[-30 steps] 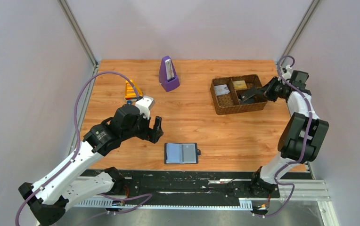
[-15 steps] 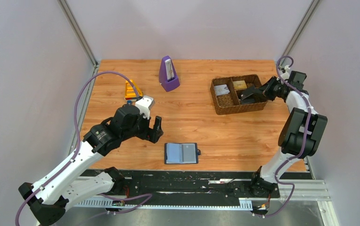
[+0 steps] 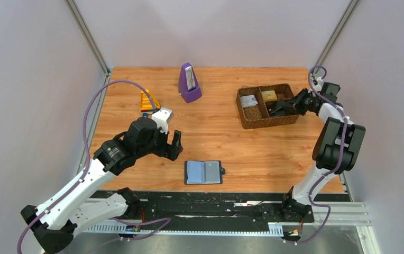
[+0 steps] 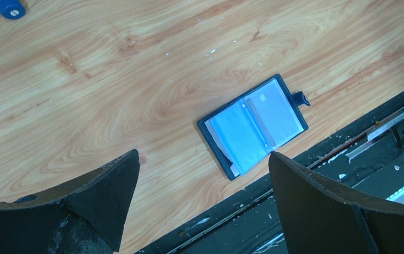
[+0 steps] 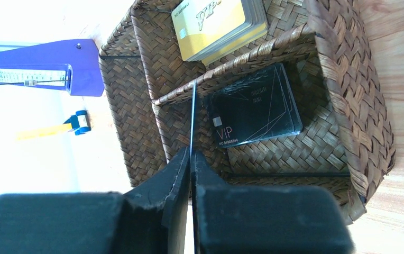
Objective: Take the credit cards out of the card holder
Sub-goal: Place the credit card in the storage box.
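Right gripper (image 5: pixel 190 152), pinching a card (image 5: pixel 193 116), shifted slightly over the basket (image 5: pixel 348 79); left gripper (image 4: pixel 202 156) stayed wide near the holder (image 4: pixel 254 124) at the table's (image 3: pixel 242 143) near edge.

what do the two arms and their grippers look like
Both arms have white shells with black joint housings. A purple cable loops along the left arm, another purple cable along the right arm. The left gripper and right gripper have chunky matte black fingers with scuffed edges.
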Available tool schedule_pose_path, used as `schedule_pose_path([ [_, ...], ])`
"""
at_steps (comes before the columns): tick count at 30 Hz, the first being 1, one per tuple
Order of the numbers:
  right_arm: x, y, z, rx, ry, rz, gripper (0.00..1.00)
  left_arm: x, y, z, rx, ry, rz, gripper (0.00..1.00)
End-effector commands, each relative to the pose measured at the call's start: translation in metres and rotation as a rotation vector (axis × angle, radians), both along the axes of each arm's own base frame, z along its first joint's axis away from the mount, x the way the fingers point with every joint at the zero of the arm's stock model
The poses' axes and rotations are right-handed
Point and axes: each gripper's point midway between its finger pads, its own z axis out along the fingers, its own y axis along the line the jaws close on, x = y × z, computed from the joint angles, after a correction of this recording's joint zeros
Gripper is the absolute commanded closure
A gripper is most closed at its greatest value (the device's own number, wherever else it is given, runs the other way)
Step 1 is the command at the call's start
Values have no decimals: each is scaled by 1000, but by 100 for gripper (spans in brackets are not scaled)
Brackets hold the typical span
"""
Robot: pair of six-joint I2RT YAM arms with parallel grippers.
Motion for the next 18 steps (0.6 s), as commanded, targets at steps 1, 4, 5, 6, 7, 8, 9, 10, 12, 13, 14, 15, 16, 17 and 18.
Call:
schedule_pose_path([
  [1,7,3,-1,21,-25,7,92,3,2,4,3,-28,6,0],
  [4,7,3,-5,21,-15,2,91,3,2,4,3,-27,7,0],
  [5,8,3,-6,22,-13,3,91,3,2,4,2,-28,7,0],
  [6,8,2,-7,22,-11,4,90,3,3,5,1,-29,8,0],
  [7,9,2,-7,23,-11,4,89,3,3,5,1,-30,10,0],
  [8,10,2,-9,23,-8,3,89,3,3,5,1,-30,10,0],
  [9,10,2,-10,25,-3,3,89,3,3,5,1,-30,10,0],
  [10,10,2,-12,27,2,3,88,3,3,5,0,-31,11,0],
  [12,10,2,-16,32,12,1,87,3,3,5,1,-33,10,0],
  [13,10,2,-18,34,17,1,85,3,4,6,1,-33,12,0],
  [14,10,2,-20,35,21,1,84,3,3,5,1,-33,12,0],
  [15,11,1,-21,35,23,-1,83,3,4,5,2,-32,13,0],
  [16,11,1,-22,33,24,-1,81,3,3,5,1,-32,12,0],
  [17,11,0,-22,30,24,-2,80,3,4,5,2,-32,13,0],
  [18,12,0,-23,30,25,-2,78,3,4,5,2,-33,13,0],
])
